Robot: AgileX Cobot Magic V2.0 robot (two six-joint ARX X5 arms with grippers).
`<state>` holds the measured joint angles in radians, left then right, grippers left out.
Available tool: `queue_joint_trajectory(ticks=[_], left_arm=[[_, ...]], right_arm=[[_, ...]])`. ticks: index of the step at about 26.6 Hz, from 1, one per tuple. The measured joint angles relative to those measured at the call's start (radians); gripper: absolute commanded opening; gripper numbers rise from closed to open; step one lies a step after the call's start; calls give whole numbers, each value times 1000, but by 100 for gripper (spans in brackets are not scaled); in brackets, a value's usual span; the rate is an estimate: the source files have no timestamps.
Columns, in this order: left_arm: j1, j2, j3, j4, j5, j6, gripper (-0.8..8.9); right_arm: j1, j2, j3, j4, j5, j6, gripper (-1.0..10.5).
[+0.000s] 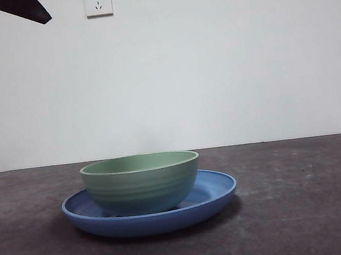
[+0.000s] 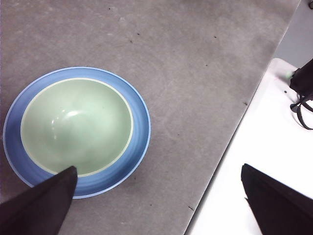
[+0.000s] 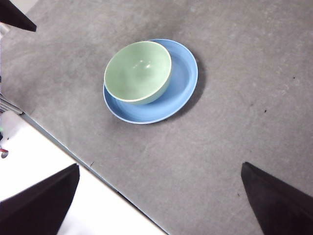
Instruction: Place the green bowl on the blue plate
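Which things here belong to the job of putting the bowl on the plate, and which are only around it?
Belonging to the job:
green bowl, resting upright in the plate
blue plate, under the bowl
left gripper, open, holding nothing
right gripper, open, holding nothing

Only around it:
grey table
wall socket

Left gripper (image 2: 156, 205): raised high above table, 2 black jaws spread wide, nothing between them. Right gripper (image 3: 159, 200): likewise raised, jaws wide apart, holding nothing. 1 black arm tip (image 1: 18, 8) at upper corner, front view.
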<state>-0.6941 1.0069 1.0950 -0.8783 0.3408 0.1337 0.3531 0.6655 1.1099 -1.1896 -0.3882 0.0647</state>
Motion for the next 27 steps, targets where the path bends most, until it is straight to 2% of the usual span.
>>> queue_joint_trajectory(ticks=[1, 2, 3, 4, 27], left_arm=[[0, 0, 0, 0, 0, 0, 296], [0, 0, 0, -1, 0, 6, 62], [0, 0, 0, -2, 0, 6, 33], [0, 0, 0, -3, 0, 6, 61], [-6, 0, 0, 0, -1, 3, 59]], right_arm=[[0, 0, 0, -8, -3, 0, 98], [0, 0, 0, -16, -3, -4, -28], [0, 0, 0, -25, -2, -8, 52], [0, 0, 0, -27, 0, -10, 51], [0, -4, 0, 5, -3, -15, 51]])
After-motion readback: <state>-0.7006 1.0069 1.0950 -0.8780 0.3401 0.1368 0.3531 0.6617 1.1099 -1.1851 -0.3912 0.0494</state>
